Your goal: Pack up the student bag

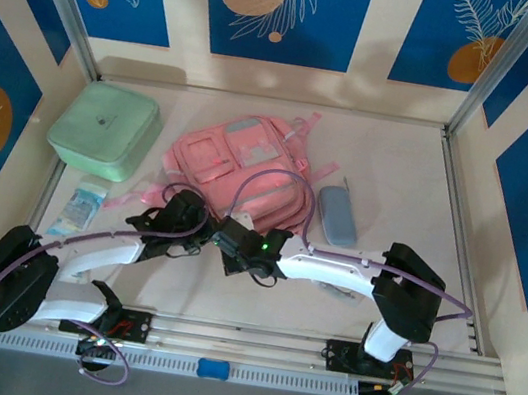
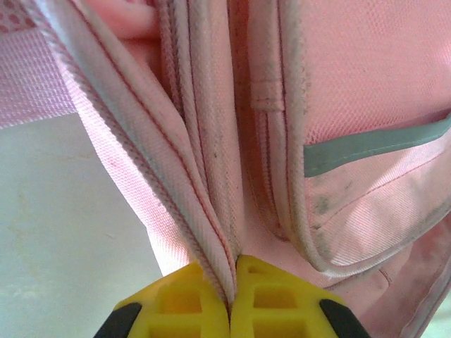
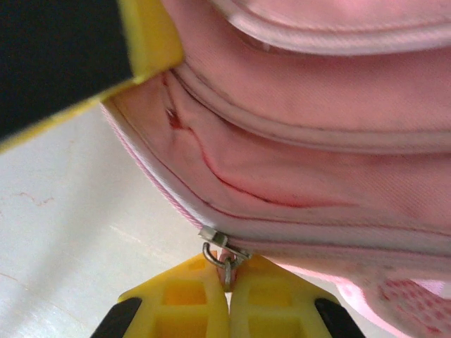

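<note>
A: Right gripper (image 3: 227, 285)?
B: Pinched tight on the small metal zipper pull (image 3: 225, 257), at the near edge of the student bag (image 1: 248, 170).
A: And the left gripper (image 2: 230, 299)?
B: Pressed together on a piped seam of the pink fabric, close beside the right one. Probably bracing.
A: The bag itself?
B: Lying flat mid-table. Seemingly partly unzipped along the stretch in view.
A: Anything packed?
B: Cannot tell inside. Mint-green box (image 1: 105, 130) on the left, pencil case (image 1: 338, 216) just right, small packet (image 1: 78, 207) nearer the left arm: all outside.
A: Early, then?
B: Likely. Opening first, then loading, then closing.
</note>
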